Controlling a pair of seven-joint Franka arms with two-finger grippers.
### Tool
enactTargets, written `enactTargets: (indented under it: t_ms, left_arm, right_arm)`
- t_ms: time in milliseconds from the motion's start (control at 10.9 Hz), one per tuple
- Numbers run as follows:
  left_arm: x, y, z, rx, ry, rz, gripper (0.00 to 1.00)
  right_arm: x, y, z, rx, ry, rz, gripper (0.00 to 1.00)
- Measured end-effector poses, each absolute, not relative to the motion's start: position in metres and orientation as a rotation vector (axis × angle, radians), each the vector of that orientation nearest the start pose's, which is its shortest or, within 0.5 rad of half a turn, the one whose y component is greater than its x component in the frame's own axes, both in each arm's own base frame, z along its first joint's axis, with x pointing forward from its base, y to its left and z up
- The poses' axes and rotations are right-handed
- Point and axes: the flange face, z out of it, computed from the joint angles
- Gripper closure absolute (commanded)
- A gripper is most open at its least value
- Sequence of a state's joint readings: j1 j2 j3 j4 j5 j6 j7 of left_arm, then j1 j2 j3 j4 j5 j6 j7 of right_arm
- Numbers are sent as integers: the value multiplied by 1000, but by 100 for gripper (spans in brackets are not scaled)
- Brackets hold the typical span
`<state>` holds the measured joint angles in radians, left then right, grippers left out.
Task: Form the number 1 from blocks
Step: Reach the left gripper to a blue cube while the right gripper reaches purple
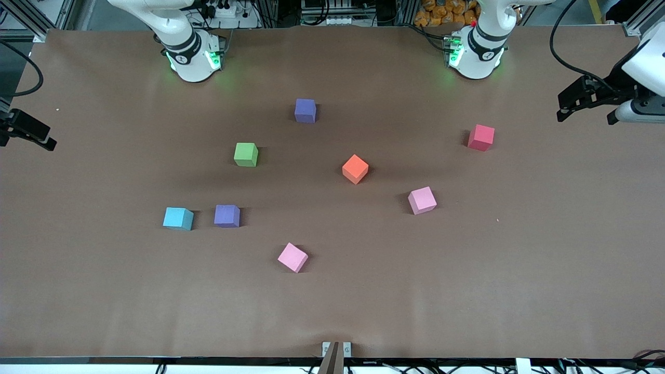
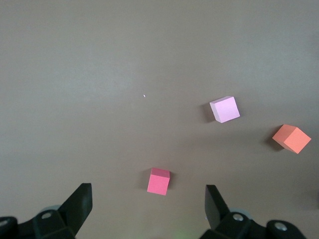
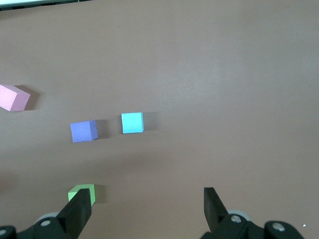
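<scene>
Eight cubes lie scattered and apart on the brown table [image 1: 519, 270]. One purple block [image 1: 305, 110] is nearest the arm bases, with the green block [image 1: 245, 154], orange block [image 1: 355, 169] and red block [image 1: 481, 137] nearer the camera. Nearer still are a light pink block [image 1: 422, 200], the cyan block [image 1: 177, 218], the second purple block [image 1: 227, 215] and another pink block [image 1: 292, 257]. My left gripper [image 2: 147, 199] hangs open high over the table by the red block [image 2: 158, 181]. My right gripper [image 3: 145, 199] hangs open high over the right arm's end of the table.
The arm bases stand along the table's back edge. In the front view the left gripper [image 1: 586, 118] shows over the left arm's end of the table and the right gripper [image 1: 31, 135] over the right arm's end. A bracket [image 1: 336, 349] sits at the front edge.
</scene>
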<state>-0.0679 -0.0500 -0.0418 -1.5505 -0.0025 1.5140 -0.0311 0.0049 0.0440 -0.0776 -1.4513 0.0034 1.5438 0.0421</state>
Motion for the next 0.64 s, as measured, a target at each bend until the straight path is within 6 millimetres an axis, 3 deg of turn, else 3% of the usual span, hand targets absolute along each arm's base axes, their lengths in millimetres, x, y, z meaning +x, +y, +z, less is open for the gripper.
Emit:
enactTargets:
  t_ms: [366, 641]
  left_arm:
    - [534, -66, 646, -3139, 141, 9, 0]
    - [543, -90, 617, -3131, 194, 96, 0]
  right_arm:
    - [565, -39, 654, -3136, 179, -75, 0]
    - [573, -28, 635, -3139, 147, -27, 0]
